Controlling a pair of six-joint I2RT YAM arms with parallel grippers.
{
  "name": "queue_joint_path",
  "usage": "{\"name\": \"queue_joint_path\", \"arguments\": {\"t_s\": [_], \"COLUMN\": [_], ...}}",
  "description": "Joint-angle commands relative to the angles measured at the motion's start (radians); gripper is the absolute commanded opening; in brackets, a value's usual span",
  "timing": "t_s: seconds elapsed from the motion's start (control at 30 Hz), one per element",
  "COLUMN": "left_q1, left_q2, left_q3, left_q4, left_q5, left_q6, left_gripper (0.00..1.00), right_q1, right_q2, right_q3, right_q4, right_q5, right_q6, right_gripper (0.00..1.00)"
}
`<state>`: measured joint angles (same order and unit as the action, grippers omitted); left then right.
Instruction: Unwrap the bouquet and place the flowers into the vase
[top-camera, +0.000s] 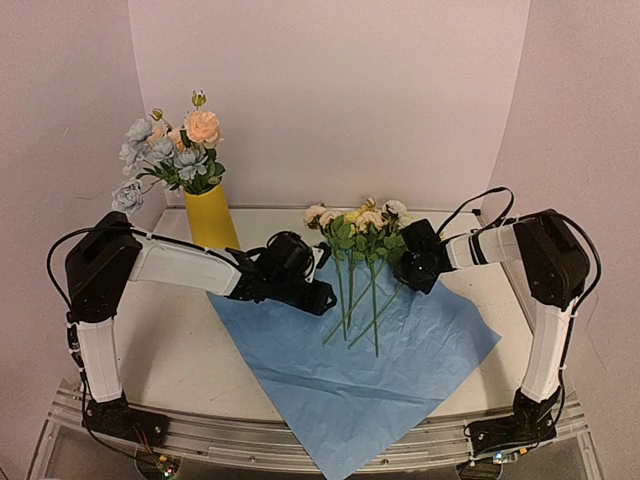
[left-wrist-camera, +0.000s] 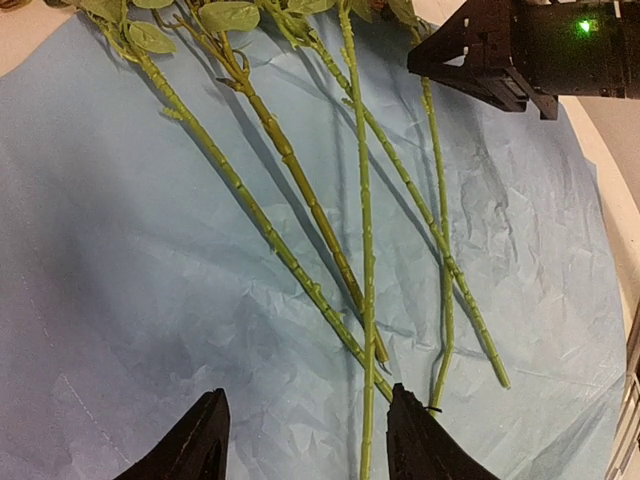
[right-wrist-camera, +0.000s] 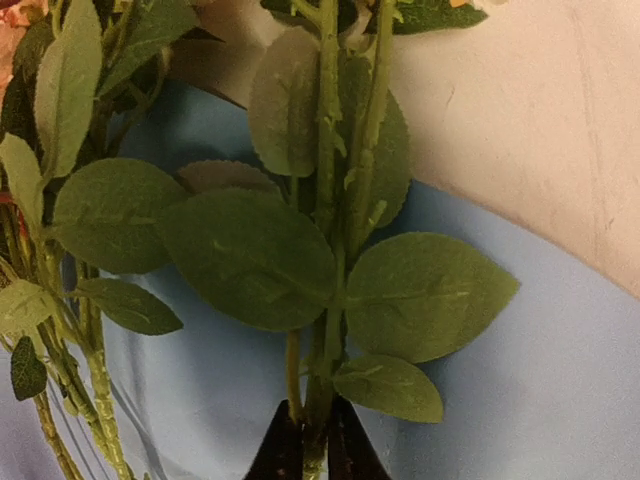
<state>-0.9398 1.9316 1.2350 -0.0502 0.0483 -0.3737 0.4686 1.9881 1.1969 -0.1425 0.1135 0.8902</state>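
The bouquet lies unwrapped: its blue crinkled paper (top-camera: 350, 380) is spread flat on the table. On it lie the flowers (top-camera: 360, 218), their heads to the back and their long green stems (left-wrist-camera: 290, 160) fanned toward me. My right gripper (right-wrist-camera: 313, 445) is shut on a few stems just below the leaves (right-wrist-camera: 250, 250); in the top view the right gripper (top-camera: 404, 270) sits at the right of the bunch. My left gripper (left-wrist-camera: 305, 435) hangs open over the lower stem ends, one stem (left-wrist-camera: 367, 300) running between its fingers, untouched. The yellow vase (top-camera: 211, 218) stands at the back left.
Pale blue and peach blooms (top-camera: 175, 145) fill the vase's mouth. The right wrist's black housing (left-wrist-camera: 530, 50) hovers above the upper stems in the left wrist view. Pale walls close in on three sides, and the paper's near corner overhangs the table's front edge (top-camera: 300, 440).
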Motion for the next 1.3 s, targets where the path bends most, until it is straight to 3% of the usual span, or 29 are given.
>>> {"name": "queue_joint_path", "arguments": {"t_s": [0.0,0.3,0.47,0.57,0.63,0.67,0.7,0.77,0.83,1.03,1.17,1.27], "left_q1": [-0.002,-0.008,-0.044,-0.051,-0.051,-0.051,-0.051,-0.052,-0.051,-0.043,-0.040,-0.040], "left_q2": [-0.079,-0.028,0.087,0.179,0.264,0.302,0.334,0.396,0.429,0.529,0.615,0.604], "left_q3": [-0.009,0.068,0.243,0.390,0.495,0.522,0.568,0.631,0.661,0.741,0.843,0.822], "left_q4": [0.030,0.032,0.028,0.011,-0.017,-0.017,-0.017,-0.014,-0.014,-0.026,-0.156,-0.207], "left_q5": [-0.014,0.053,0.065,0.065,0.089,0.117,0.144,0.164,0.145,0.119,0.051,-0.013], "left_q6": [0.003,0.008,-0.019,-0.146,-0.229,-0.251,-0.274,-0.299,-0.310,-0.348,-0.351,-0.342], "left_gripper": [0.55,0.59,0.67,0.68,0.62,0.52,0.34,0.09,0.00,0.00,0.00,0.00], "right_q1": [-0.024,-0.024,0.014,0.031,0.041,0.041,0.043,0.049,0.052,0.068,0.083,0.087], "right_q2": [-0.062,-0.182,-0.181,-0.177,-0.186,-0.191,-0.193,-0.196,-0.201,-0.214,-0.234,-0.245], "right_q3": [-0.013,-0.114,-0.120,-0.116,-0.121,-0.123,-0.124,-0.125,-0.128,-0.146,-0.153,-0.138], "right_q4": [0.030,0.028,0.029,0.029,0.030,0.033,0.037,0.040,0.041,0.050,0.033,-0.037], "right_q5": [0.071,0.162,0.171,0.170,0.182,0.182,0.181,0.178,0.178,0.183,0.219,0.282], "right_q6": [0.083,0.165,0.172,0.178,0.188,0.191,0.191,0.195,0.201,0.226,0.256,0.284], "right_gripper": [0.00,0.00,0.00,0.00,0.00,0.00,0.00,0.00,0.00,0.00,0.00,0.00]}}
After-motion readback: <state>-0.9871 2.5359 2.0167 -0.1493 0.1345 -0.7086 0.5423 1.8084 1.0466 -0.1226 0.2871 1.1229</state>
